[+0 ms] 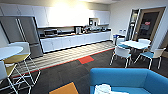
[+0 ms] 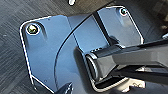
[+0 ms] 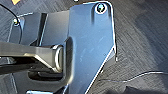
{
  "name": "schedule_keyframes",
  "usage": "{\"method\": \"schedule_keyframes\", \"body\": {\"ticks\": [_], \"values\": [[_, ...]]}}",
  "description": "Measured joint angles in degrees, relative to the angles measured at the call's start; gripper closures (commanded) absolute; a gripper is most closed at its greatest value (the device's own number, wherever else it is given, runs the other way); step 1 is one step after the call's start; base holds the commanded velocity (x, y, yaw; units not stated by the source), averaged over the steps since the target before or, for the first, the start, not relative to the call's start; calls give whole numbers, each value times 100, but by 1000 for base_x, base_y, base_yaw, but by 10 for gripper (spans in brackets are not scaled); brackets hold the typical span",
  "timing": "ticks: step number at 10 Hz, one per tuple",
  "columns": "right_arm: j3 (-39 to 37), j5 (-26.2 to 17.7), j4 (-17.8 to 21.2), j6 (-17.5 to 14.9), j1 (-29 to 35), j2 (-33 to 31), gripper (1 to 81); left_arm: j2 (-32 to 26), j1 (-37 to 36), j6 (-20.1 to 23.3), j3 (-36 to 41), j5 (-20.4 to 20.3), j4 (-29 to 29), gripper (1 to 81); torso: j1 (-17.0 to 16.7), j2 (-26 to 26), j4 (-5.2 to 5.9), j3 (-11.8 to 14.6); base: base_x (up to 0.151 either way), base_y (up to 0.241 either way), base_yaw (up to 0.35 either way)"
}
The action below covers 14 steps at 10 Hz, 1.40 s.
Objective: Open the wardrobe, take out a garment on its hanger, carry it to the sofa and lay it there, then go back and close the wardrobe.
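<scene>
The blue sofa (image 1: pixel 127 78) sits close in front, and a white bundle, probably the garment (image 1: pixel 103 89), lies on its seat. Beyond it are a white table (image 1: pixel 135 44) with chairs (image 1: pixel 123 53) and a long kitchen counter (image 1: pixel 75 40). Both wrist views look down on dark carpet (image 3: pixel 140 37); whether either pincer is released or clenched cannot be told, so nothing can be placed relative to them.

Office break room/kitchenette: long white cabinet run (image 1: pixel 75 41) with microwave (image 1: pixel 50 32), steel fridge (image 1: pixel 23 33), café table (image 1: pixel 135 44) with white chairs (image 1: pixel 122 53), blue sofa (image 1: pixel 130 78), carpet tiles (image 1: pixel 70 72).
</scene>
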Motion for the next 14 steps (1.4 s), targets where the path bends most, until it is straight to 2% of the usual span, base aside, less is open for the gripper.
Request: {"method": "schedule_keyframes", "body": {"ticks": [6, 10, 14], "values": [[166, -12, 177, 28, 720, -99, 10, 2, -1, -41, 1, -6, -2, 10, 0, 0, 0, 0, 0, 0, 273], [755, -634, 193, 41, 1348, -105, 10, 16, 0, -88, 1, -2, -5, 10, 0, 0, 0, 0, 0, 0, 273], [830, -1239, 190, 44, 1604, -151, 10, 2, -1, -96, 4, -5, -16, 10, 5, 0, 0, 0, 0, 0, 274]]}}
